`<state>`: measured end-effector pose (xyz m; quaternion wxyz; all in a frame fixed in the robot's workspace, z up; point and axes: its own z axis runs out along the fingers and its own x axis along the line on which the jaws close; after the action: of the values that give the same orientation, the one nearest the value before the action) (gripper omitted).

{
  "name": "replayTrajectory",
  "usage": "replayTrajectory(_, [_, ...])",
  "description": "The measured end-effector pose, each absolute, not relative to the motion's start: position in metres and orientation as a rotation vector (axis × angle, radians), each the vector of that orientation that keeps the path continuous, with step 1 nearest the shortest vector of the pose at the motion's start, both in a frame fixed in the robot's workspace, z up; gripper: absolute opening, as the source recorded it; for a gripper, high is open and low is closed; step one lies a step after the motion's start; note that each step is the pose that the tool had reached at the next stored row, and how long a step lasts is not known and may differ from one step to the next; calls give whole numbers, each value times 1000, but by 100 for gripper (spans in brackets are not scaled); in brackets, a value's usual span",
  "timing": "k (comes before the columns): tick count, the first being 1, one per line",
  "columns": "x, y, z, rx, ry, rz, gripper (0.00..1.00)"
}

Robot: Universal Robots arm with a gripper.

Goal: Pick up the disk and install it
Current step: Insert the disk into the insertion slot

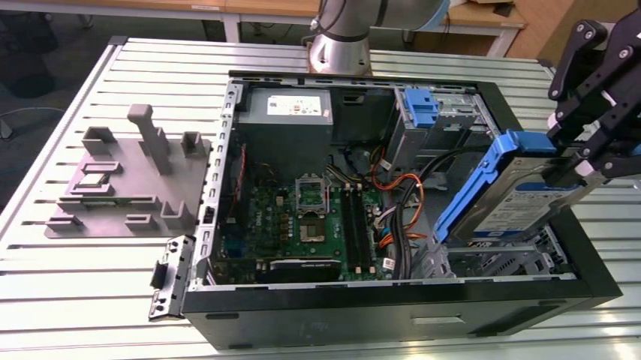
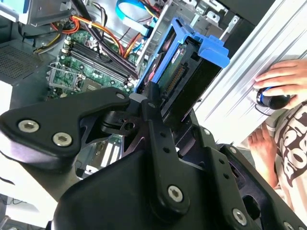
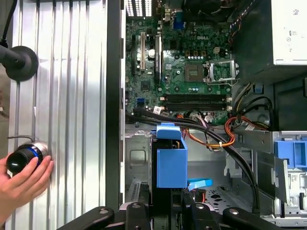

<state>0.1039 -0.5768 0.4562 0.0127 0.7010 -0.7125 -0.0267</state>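
Only legible print: "DELL" on the motherboard — labels on the disk [image 1: 513,206] and the power supply [image 1: 288,111] are unreadable.

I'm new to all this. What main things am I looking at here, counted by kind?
open computer case: 1
disk, held tilted over the case by the gripper: 1
power supply, inside the case: 1
grey holder plate, on the table beside the case: 1
Total: 4
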Motion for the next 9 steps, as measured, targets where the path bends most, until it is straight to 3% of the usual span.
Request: replayTrajectory(9, [112,-577,453,2184,-2221,-83,35])
